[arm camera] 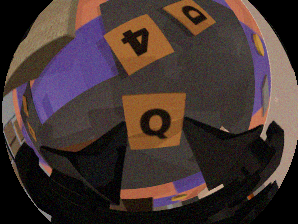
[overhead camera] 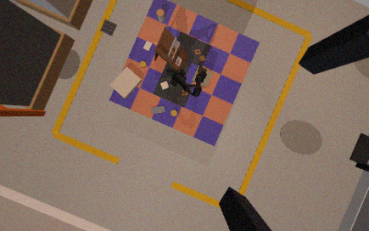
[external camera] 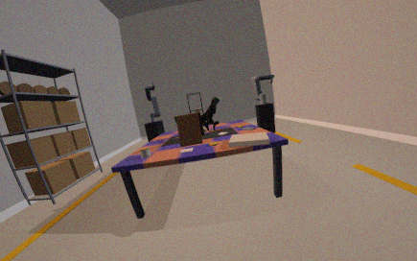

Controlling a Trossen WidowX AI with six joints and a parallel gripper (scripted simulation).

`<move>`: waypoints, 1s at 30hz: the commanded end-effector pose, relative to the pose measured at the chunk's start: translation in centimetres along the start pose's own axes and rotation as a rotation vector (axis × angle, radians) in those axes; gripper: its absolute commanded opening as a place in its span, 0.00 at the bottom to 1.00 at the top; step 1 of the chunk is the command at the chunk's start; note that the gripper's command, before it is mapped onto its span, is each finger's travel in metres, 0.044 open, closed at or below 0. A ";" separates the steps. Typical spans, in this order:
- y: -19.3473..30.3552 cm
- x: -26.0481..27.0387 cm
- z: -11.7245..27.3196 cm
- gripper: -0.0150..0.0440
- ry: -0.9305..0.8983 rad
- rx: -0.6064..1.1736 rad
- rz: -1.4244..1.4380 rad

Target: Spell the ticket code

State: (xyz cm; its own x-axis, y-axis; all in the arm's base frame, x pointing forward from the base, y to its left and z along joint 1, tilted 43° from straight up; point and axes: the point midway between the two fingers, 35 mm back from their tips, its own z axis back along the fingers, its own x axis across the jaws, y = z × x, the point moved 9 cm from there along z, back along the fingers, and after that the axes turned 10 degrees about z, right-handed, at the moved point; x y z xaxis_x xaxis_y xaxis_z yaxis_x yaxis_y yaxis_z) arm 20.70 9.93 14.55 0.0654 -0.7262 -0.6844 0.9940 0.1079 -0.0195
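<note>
My gripper [arm camera: 155,123] is shut on the orange Q tile [arm camera: 156,105], one dark finger on each side, its letter facing the wrist camera. Whether the tile is clear of the dark mat [arm camera: 210,65] is unclear. The 4 tile [arm camera: 139,45] and the D tile [arm camera: 190,16] lie beyond it. Two more orange tiles [overhead camera: 198,52] [overhead camera: 202,58] lie close together, letters unreadable. The brown board [overhead camera: 164,42] [external camera: 189,130] stands on the counter beside the arm, with pale pieces on its face. The rail's contents and the ticket's code cannot be read.
A large cream block [overhead camera: 125,82] [external camera: 249,139] lies near the counter edge. A small cylinder [overhead camera: 160,16] [external camera: 146,154] stands near a corner. Yellow discs [overhead camera: 142,64] [overhead camera: 174,113], a grey block [overhead camera: 158,109] and white squares [overhead camera: 148,45] [overhead camera: 164,85] lie around the board and mat.
</note>
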 end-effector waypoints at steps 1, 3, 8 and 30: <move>0.0 0.0 0.3 0.25 0.004 0.000 0.004; 0.0 0.0 0.4 0.25 0.004 0.000 0.004; 0.1 0.1 0.4 0.25 0.001 0.003 -0.006; 3.9 0.1 3.6 0.25 0.068 0.191 -0.294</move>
State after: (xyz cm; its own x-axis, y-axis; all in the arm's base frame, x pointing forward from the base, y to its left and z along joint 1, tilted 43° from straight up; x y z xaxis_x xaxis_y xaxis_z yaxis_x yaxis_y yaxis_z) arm 24.31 8.32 16.53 -0.1865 -0.6817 -0.7074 0.9799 -0.1806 -0.0843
